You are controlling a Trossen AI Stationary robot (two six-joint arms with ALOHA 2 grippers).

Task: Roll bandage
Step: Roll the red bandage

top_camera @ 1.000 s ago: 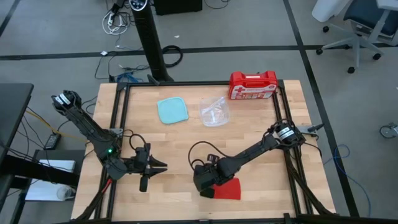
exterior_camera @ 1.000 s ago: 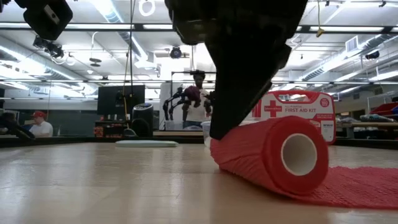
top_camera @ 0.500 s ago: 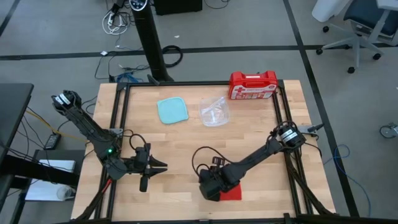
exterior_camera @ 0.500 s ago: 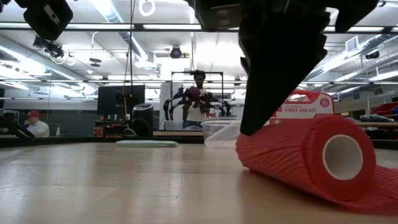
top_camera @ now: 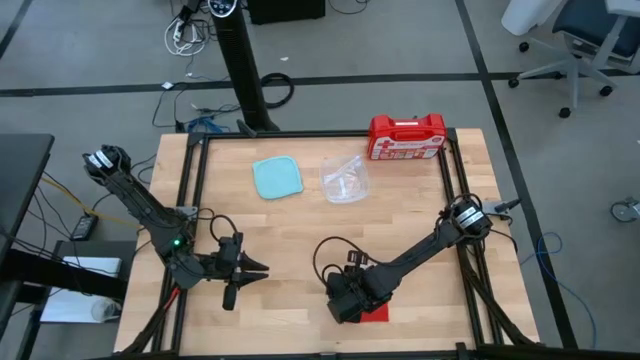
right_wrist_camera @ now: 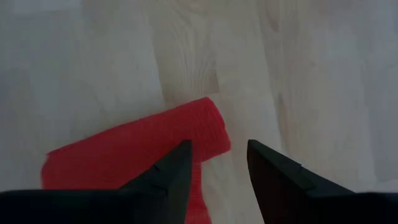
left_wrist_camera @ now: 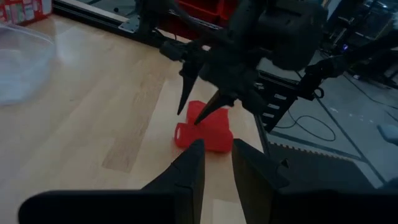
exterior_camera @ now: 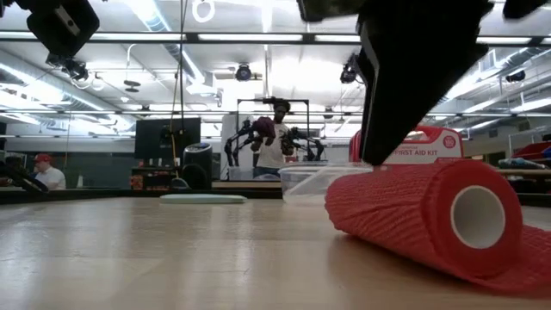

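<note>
R gripper [top_camera: 347,303] near table's front edge, fingers parted, tips on top of bandage [exterior_camera: 422,215], not pinching. We see roll lying directly under tips, almost fully wound, short flat tail toward right edge. Long axis crosswise to fingers. We judge R arm nearer; L gripper [top_camera: 250,269] waits well apart toward left edge, fingers slightly apart, empty.

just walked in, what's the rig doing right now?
The right gripper is rolling up the red bandage near the table's front edge, its fingers open and pressed down onto the roll. Most of the band is wound into a tube, with only a short flat tail left on the table. The left gripper waits above the table's front left, fingers slightly apart, holding nothing.
</note>
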